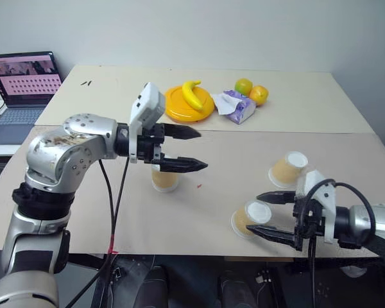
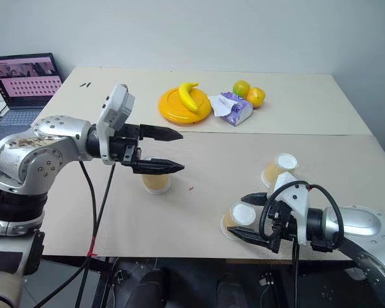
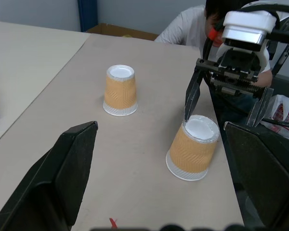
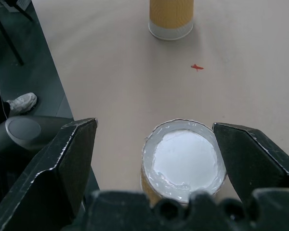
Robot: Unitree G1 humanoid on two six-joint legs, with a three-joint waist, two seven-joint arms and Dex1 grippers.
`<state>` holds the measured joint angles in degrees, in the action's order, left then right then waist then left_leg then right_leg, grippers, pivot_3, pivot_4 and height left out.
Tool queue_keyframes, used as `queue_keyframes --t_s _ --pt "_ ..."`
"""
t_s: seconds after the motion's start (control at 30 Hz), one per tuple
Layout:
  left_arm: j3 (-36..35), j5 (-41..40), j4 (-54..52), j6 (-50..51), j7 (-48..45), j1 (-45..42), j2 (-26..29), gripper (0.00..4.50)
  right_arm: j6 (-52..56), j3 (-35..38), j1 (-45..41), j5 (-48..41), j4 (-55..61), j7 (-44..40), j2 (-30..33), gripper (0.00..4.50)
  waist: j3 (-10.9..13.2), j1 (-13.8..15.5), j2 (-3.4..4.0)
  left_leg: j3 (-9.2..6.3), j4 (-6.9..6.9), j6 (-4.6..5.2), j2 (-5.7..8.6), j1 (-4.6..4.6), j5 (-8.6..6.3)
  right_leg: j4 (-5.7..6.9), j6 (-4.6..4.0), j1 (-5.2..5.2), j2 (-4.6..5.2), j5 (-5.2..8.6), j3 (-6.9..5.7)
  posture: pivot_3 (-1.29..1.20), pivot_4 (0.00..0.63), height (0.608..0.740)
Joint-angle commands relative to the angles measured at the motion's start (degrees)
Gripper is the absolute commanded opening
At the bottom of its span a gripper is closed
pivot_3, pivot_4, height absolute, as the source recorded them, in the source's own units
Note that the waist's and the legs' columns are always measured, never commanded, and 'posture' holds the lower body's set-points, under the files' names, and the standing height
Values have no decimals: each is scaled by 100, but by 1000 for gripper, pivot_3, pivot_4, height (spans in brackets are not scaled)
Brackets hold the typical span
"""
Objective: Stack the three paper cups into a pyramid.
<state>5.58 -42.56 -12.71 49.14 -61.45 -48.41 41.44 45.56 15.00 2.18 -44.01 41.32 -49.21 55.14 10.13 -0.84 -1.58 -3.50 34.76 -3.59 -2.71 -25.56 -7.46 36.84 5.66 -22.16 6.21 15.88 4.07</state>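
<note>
Three paper cups stood upside down and apart on the table, none stacked.

One cup (image 1: 165,178) sat under the wide-open left gripper (image 1: 191,149). A second cup (image 1: 251,219) sat between the spread fingers of the right gripper (image 1: 269,215), which did not squeeze it. The third cup (image 1: 289,169) stood near it. Farther back were one yellow plate (image 1: 174,109) with one banana (image 1: 192,94), two round fruits (image 1: 251,90), one wrapper (image 1: 237,106) and one laptop (image 1: 22,83).

place: lab / test room
evidence: plain table (image 1: 308,122), open laptop (image 1: 22,86) beside it, bare white wall (image 1: 212,32)
</note>
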Motion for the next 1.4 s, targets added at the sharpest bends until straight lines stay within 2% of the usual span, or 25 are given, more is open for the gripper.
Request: queue_keyframes --t_s 0.03,0.27,0.93,1.0,1.03,1.17,1.4 --pt "-218 -67 -114 73 15 -132 50 4500 -329 -129 -252 242 -196 -137 66 4488 0 0 0 0 -1 0 0 0 0 0 0 0 0 0 0 0 150 732" --pt "-325 -96 -199 163 109 -62 77 4500 -458 -287 -450 422 -415 -272 43 4488 0 0 0 0 -1 0 0 0 0 2 0 -1 0 0 0 0 150 732" --pt "-428 -166 -309 366 251 -121 36 4500 -865 -576 -193 920 -711 -458 -91 4488 0 0 0 0 1 0 0 1 0 5 0 -1 0 0 0 0 150 732" --pt "-431 -163 -307 366 257 -124 37 4500 -887 -599 -222 976 -771 -459 -110 3965 0 0 0 0 1 0 0 1 0 5 0 -1 0 0 0 0 150 732" --pt "-432 -160 -305 364 259 -126 38 4500 -900 -612 -232 1003 -794 -463 -112 3844 0 0 0 0 1 0 0 1 0 5 0 -1 0 0 0 0 150 732" --pt "-432 -137 -281 352 271 -130 42 4500 -997 -663 -255 1123 -874 -471 -105 2662 0 -1 0 0 1 0 0 1 0 5 0 -1 0 0 0 0 150 732" --pt "-414 -101 -288 319 266 -105 49 4500 -977 -648 -596 1082 -946 -376 -229 2653 0 -5 0 0 4 0 0 2 0 8 1 0 0 -1 1 0 150 732"
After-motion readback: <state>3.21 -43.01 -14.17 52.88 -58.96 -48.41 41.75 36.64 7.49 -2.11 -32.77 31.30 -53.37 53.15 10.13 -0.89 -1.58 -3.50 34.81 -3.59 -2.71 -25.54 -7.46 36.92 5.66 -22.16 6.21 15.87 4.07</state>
